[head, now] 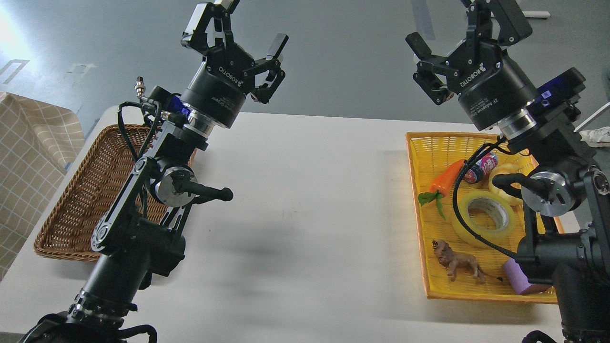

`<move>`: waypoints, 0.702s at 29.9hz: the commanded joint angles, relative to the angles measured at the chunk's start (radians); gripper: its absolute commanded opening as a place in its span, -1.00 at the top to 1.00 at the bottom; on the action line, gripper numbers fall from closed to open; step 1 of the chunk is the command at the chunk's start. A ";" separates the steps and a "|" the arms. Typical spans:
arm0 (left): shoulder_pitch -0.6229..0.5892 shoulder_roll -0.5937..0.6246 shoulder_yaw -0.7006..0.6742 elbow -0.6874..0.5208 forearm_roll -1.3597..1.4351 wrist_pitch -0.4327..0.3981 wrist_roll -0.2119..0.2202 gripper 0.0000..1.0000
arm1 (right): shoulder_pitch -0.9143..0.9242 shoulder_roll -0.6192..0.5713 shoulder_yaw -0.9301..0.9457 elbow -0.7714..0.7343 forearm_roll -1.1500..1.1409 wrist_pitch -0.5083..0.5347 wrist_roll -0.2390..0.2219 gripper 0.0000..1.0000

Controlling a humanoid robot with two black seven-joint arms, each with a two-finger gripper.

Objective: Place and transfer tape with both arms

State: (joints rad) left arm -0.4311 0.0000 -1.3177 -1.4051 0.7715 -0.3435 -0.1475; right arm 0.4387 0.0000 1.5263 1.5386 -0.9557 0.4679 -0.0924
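Note:
The tape [485, 212], a wide translucent yellow roll with a grey-white core, lies flat in the yellow tray [419, 200] at the right, partly crossed by a black cable. My left gripper [237, 25] is open and empty, raised high above the table's far left side. My right gripper [460, 21] is open and empty, raised above the tray's far end, well above the tape; one of its fingers runs out of the top edge.
A brown wicker basket [81, 195] stands at the left, partly behind my left arm. The yellow tray also holds a toy carrot [444, 180], a small can [480, 167], a toy lion [456, 261], a purple block [519, 281] and a pale croissant toy [504, 174].

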 commanded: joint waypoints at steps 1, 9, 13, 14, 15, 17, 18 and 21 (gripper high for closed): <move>0.000 0.000 0.000 0.001 0.000 0.000 0.000 -0.96 | 0.000 0.000 0.000 0.000 0.000 0.000 0.000 -1.00; 0.003 0.000 -0.002 0.001 0.000 0.000 0.000 -0.96 | -0.004 0.000 0.000 0.000 0.000 0.000 0.002 -1.00; 0.002 0.000 -0.002 0.000 0.000 -0.002 -0.001 -0.96 | -0.008 0.000 0.000 -0.002 0.000 0.000 0.002 -1.00; 0.002 0.000 -0.002 0.000 0.000 -0.002 -0.001 -0.96 | -0.008 0.000 0.000 -0.002 0.000 0.000 0.002 -1.00; 0.002 0.000 -0.002 0.001 0.000 -0.002 -0.001 -0.96 | -0.008 0.000 0.000 -0.002 0.000 0.000 0.002 -1.00; 0.002 0.000 -0.002 0.000 0.000 -0.002 -0.001 -0.96 | -0.008 0.000 0.000 -0.002 0.000 0.001 0.002 -1.00; 0.002 0.000 -0.002 0.001 0.000 -0.002 -0.001 -0.96 | -0.008 0.000 0.000 -0.002 0.000 0.000 0.002 -1.00; 0.002 0.000 -0.002 0.001 0.000 -0.002 -0.001 -0.96 | -0.008 0.000 0.000 -0.002 0.000 0.001 0.002 -1.00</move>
State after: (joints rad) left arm -0.4291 0.0000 -1.3193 -1.4037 0.7715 -0.3451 -0.1487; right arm 0.4310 0.0000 1.5263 1.5374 -0.9556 0.4686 -0.0904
